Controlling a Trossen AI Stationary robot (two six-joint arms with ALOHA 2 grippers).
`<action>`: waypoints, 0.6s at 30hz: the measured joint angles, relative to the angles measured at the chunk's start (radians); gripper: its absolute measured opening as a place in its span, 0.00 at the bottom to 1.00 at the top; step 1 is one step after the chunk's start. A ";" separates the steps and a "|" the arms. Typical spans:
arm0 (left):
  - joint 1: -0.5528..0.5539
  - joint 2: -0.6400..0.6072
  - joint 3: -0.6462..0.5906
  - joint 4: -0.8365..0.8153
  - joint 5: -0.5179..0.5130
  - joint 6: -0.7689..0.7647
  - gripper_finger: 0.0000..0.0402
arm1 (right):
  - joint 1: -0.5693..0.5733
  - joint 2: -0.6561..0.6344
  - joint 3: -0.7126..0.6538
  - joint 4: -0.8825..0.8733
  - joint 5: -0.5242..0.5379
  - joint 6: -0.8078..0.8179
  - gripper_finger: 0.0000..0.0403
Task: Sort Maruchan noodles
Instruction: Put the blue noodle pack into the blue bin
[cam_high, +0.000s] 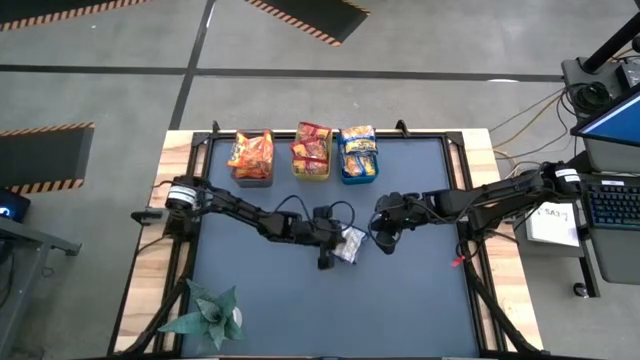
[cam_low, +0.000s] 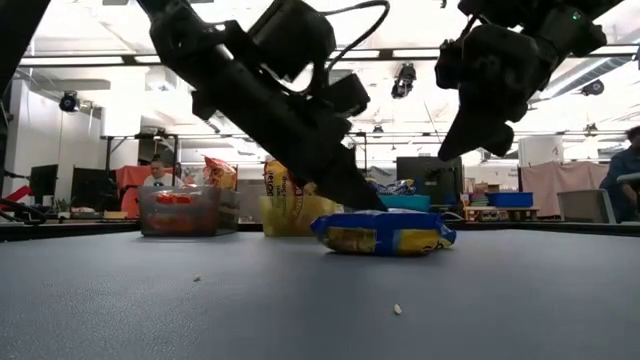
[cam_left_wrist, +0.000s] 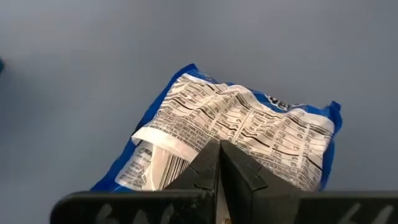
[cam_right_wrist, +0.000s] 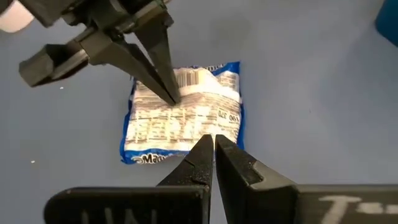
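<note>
My left gripper (cam_right_wrist: 171, 99) is pinched closed, tips pressing down on the blue noodle packet (cam_right_wrist: 183, 115) lying printed-side up on the table (cam_high: 270, 290). My right gripper (cam_high: 383, 238), also closed and empty, hovers just right of it.
</note>
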 joint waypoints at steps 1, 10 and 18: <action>0.000 -0.013 -0.002 -0.016 0.009 0.021 0.00 | 0.000 0.000 0.000 0.000 0.000 0.006 0.02; -0.001 -0.151 -0.004 -0.223 0.034 0.120 0.00 | -0.011 0.001 -0.023 -0.001 -0.001 0.139 0.02; -0.006 -0.135 -0.024 -0.245 0.181 0.130 0.00 | -0.011 0.001 -0.119 0.063 -0.003 0.299 0.02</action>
